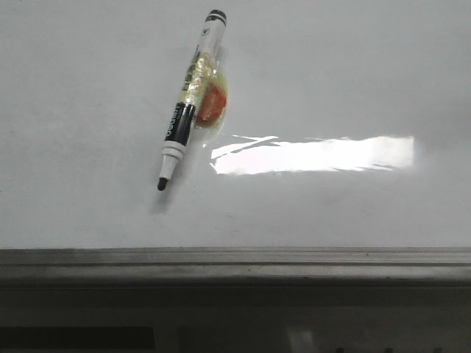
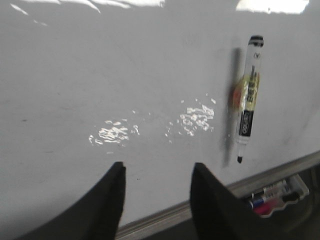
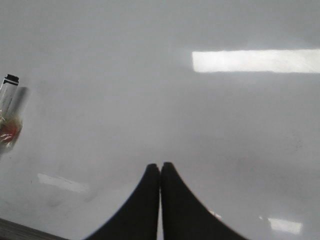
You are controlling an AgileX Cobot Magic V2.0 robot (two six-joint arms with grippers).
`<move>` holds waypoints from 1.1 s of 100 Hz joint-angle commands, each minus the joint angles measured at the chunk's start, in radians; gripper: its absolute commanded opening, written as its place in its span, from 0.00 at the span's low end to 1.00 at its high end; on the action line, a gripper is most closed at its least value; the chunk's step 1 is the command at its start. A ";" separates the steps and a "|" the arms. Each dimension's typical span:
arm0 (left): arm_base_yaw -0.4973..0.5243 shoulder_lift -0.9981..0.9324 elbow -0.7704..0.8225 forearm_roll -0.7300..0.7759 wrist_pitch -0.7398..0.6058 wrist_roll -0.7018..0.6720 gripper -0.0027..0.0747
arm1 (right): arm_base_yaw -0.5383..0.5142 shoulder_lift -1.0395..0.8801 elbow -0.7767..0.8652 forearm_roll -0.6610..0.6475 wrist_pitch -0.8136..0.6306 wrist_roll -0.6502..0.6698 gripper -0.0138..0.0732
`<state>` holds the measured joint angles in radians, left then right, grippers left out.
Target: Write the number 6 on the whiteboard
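Marker (image 1: 190, 103) cut off in R wrist view

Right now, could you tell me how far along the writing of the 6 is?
Nothing is written: the whiteboard shows no digit. The marker lies uncapped on it, unheld. The left gripper is open and empty, the right gripper shut on nothing. Picking up and writing remain.

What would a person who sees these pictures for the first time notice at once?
First the black-and-white marker, uncapped and stuck at a slant on the whiteboard, its tip pointing down to the left. Next, the bright rectangular glare just right of it, above the grey edge rail. No digit is drawn yet; the left claw stands open, the right claw shut.
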<state>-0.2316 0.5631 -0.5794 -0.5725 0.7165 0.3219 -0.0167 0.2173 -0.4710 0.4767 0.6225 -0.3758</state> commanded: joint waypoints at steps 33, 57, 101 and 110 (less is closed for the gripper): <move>-0.203 0.313 -0.126 -0.310 -0.120 0.230 0.60 | -0.006 0.024 -0.041 0.010 -0.065 -0.017 0.65; -0.447 0.440 -0.126 -0.310 -0.344 0.226 0.60 | -0.006 0.024 -0.036 0.009 -0.067 -0.017 0.65; -0.525 0.606 -0.126 -0.356 -0.574 0.221 0.60 | -0.006 0.024 -0.036 0.009 -0.067 -0.017 0.65; -0.525 0.628 -0.126 -0.359 -0.568 0.221 0.60 | -0.006 0.024 -0.036 0.009 -0.067 -0.017 0.65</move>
<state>-0.7474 1.1867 -0.6729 -0.9101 0.1958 0.5475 -0.0167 0.2209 -0.4751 0.4729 0.6225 -0.3797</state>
